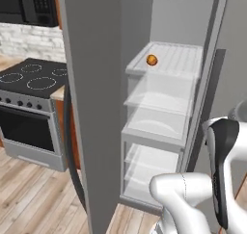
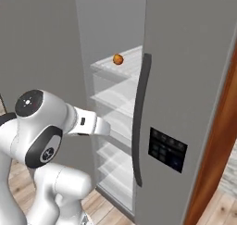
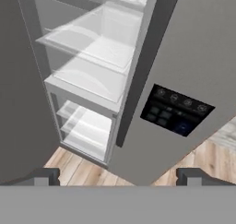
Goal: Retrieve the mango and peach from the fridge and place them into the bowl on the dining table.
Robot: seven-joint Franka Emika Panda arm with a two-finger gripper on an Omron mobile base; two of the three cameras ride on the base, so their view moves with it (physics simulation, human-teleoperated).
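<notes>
I'm parked in front of the fridge [image 1: 91,108] with its left door swung wide, so the opening step looks done; the right door with the black control panel [image 2: 167,150] is shut. On an upper clear shelf [image 1: 166,59] sits one small round orange fruit [image 1: 152,60] near the shelf's front left corner — it shows from the right base camera too, just inside the edge of the closed door. I can't tell from here whether it is the peach or the mango, and I see no second fruit on the lower shelves, which look bare; it may be hidden behind the closed door or further up. My gripper [image 3: 117,176] is released, jaws spread as wide as they go and holding nothing, with the fingertips [image 3: 46,176] framing the lower shelves and the panel door. So the hand is aimed well below the fruit and apart from it. By my reckoning the task has barely begun — nothing picked, nothing carried, and the bowl and table are somewhere behind me. Next I would judge the arm has to rise and reach toward that upper shelf, keeping clear of the door handle [image 2: 140,117].
</notes>
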